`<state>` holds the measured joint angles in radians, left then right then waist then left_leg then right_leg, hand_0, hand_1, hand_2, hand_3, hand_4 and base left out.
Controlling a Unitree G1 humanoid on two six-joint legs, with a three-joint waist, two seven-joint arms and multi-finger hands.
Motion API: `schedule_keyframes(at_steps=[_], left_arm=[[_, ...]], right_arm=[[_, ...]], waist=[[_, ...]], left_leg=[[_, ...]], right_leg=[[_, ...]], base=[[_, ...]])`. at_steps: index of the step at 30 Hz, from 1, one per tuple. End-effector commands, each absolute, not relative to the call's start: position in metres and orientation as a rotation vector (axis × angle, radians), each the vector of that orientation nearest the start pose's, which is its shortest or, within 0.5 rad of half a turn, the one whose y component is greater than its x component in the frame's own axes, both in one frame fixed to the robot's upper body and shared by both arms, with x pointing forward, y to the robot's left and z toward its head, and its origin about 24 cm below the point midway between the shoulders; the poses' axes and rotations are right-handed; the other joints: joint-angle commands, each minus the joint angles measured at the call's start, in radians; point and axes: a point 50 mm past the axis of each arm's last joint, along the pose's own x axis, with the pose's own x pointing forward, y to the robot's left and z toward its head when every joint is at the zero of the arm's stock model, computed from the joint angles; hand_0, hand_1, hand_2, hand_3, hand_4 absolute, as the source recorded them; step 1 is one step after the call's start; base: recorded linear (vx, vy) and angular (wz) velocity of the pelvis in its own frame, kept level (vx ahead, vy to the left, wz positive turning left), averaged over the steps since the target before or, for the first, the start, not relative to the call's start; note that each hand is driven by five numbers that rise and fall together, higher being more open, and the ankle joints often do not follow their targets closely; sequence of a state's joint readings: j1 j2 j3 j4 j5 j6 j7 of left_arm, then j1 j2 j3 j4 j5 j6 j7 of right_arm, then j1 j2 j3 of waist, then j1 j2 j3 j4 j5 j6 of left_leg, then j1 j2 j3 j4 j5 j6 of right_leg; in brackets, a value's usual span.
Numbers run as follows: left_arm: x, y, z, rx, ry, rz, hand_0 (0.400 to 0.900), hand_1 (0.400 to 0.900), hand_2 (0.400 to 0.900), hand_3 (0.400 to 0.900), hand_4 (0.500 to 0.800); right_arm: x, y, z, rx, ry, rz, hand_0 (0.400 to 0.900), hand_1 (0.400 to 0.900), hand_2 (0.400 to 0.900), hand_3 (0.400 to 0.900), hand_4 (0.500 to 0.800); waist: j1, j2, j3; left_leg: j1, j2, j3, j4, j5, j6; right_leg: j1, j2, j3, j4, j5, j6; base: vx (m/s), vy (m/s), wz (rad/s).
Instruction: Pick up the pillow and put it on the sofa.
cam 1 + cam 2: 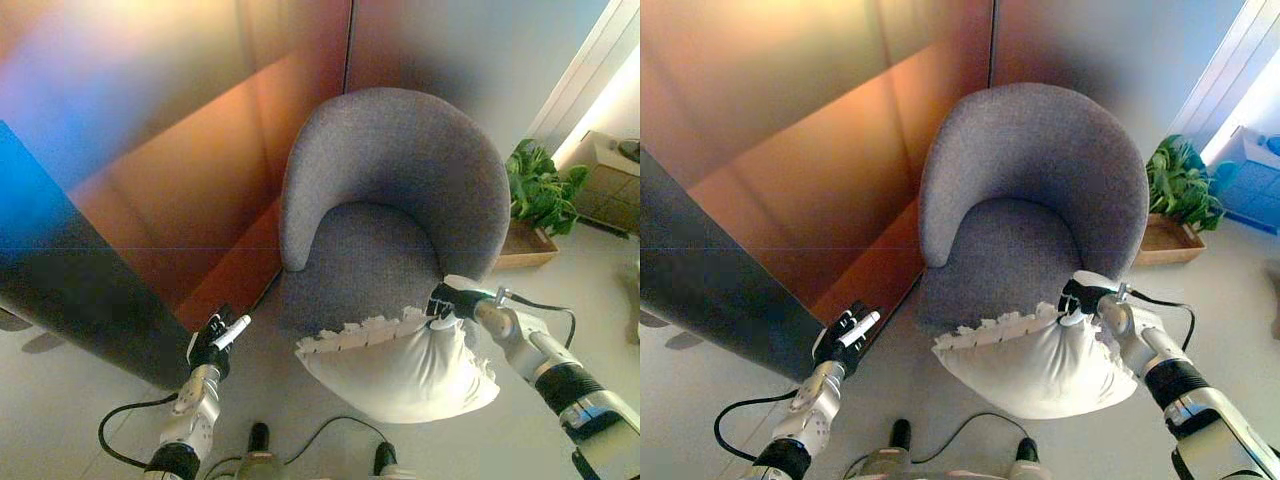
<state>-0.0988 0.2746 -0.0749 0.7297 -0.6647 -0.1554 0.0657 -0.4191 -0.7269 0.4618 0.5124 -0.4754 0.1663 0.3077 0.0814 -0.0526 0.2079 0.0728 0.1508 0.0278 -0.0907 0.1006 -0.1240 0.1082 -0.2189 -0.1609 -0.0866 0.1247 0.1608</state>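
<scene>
A white pillow (400, 365) with a frilled edge hangs in the air in front of a grey round-backed sofa chair (400, 190). My right hand (447, 300) is shut on the pillow's upper right corner, just before the seat's front edge. The pillow's top edge reaches left, level with the seat front. My left hand (215, 343) is low at the left, apart from the pillow, holding nothing, fingers loosely extended.
A brown panelled wall (200, 150) stands behind and left of the chair. A dark panel (80, 290) leans at the left. A potted green plant (540, 190) in a wooden box stands right of the chair.
</scene>
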Motion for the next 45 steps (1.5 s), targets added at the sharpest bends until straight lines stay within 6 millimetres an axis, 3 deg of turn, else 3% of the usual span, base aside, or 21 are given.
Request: schedule_keyframes(at_steps=[1, 9, 17, 22, 27, 31, 34, 41, 45], left_arm=[[0.244, 0.233, -0.055, -0.255, 0.368, 0.262, 0.9, 0.9, 0.9, 0.9, 0.8], [0.238, 0.235, -0.06, -0.252, 0.395, 0.251, 0.9, 0.9, 0.9, 0.9, 0.8], [0.226, 0.238, -0.065, -0.233, 0.428, 0.203, 0.9, 0.9, 0.9, 0.9, 0.8], [0.22, 0.238, -0.069, -0.223, 0.455, 0.166, 0.9, 0.9, 0.9, 0.9, 0.8], [0.214, 0.236, -0.068, -0.213, 0.474, 0.107, 0.9, 0.9, 0.9, 0.9, 0.8], [0.211, 0.236, -0.065, -0.213, 0.462, 0.07, 0.9, 0.9, 0.9, 0.9, 0.8], [0.215, 0.236, -0.06, -0.213, 0.441, 0.051, 0.9, 0.9, 0.9, 0.9, 0.8], [0.251, 0.233, -0.031, -0.2, 0.314, 0.023, 0.9, 0.9, 0.9, 0.9, 0.8], [0.253, 0.23, -0.028, -0.194, 0.302, 0.025, 0.9, 0.9, 0.9, 0.9, 0.8]], right_arm=[[0.352, -0.271, 0.144, -1.456, 0.226, 0.147, 0.4, 0.4, 0.4, 0.4, 0.5], [0.369, -0.286, 0.215, -1.416, 0.111, -0.02, 0.4, 0.4, 0.4, 0.4, 0.5], [0.372, -0.309, 0.285, -1.428, 0.038, -0.229, 0.4, 0.4, 0.4, 0.4, 0.5], [0.37, -0.324, 0.309, -1.458, 0.096, -0.321, 0.4, 0.4, 0.4, 0.4, 0.5], [0.362, -0.352, 0.31, -1.446, 0.227, -0.498, 0.4, 0.4, 0.4, 0.4, 0.5], [0.358, -0.363, 0.301, -1.418, 0.278, -0.543, 0.4, 0.4, 0.4, 0.4, 0.5], [0.358, -0.365, 0.293, -1.404, 0.302, -0.552, 0.4, 0.4, 0.4, 0.4, 0.5], [0.364, -0.357, 0.293, -1.353, 0.266, -0.634, 0.4, 0.4, 0.4, 0.4, 0.5], [0.363, -0.357, 0.293, -1.346, 0.277, -0.633, 0.4, 0.4, 0.4, 0.4, 0.5]], waist=[[0.006, -0.033, -0.156], [0.03, -0.043, -0.183], [0.068, -0.054, -0.206], [0.092, -0.06, -0.216], [0.121, -0.06, -0.222], [0.133, -0.055, -0.216], [0.143, -0.049, -0.202], [0.157, -0.05, -0.106], [0.154, -0.05, -0.086]], left_leg=[[0.055, 0.028, 0.001, 0.024, -0.045, 0.006], [0.05, 0.031, -0.007, 0.023, -0.04, 0.002], [0.029, 0.032, -0.03, 0.018, -0.029, -0.002], [0.018, 0.029, -0.047, 0.017, -0.025, -0.001], [0.007, 0.028, -0.072, 0.007, -0.019, -0.002], [-0.006, 0.031, -0.081, 0.003, -0.017, -0.006], [-0.03, 0.033, -0.086, 0.003, -0.013, -0.011], [-0.132, 0.032, -0.11, 0.003, -0.007, -0.013], [-0.145, 0.031, -0.116, 0.003, -0.009, -0.008]], right_leg=[[-0.004, -0.059, 0.023, 0.052, 0.0, 0.038], [0.0, -0.056, 0.013, 0.05, 0.002, 0.038], [0.003, -0.05, -0.013, 0.039, 0.003, 0.037], [0.005, -0.046, -0.028, 0.035, 0.002, 0.035], [0.011, -0.038, -0.043, 0.015, 0.004, 0.034], [0.009, -0.034, -0.055, 0.007, 0.004, 0.034], [-0.007, -0.035, -0.068, 0.004, 0.005, 0.036], [-0.096, -0.028, -0.075, -0.001, 0.011, 0.035], [-0.107, -0.025, -0.065, -0.001, 0.007, 0.033]], base=[[0.04, 0.001, 0.0], [0.04, -0.001, 0.0], [0.06, 0.001, 0.09], [0.1, -0.009, 0.15], [0.13, -0.015, 0.15], [0.09, -0.011, 0.15], [-0.02, -0.014, 0.14], [-0.2, -0.073, 0.05], [-0.04, -0.02, -0.01]])
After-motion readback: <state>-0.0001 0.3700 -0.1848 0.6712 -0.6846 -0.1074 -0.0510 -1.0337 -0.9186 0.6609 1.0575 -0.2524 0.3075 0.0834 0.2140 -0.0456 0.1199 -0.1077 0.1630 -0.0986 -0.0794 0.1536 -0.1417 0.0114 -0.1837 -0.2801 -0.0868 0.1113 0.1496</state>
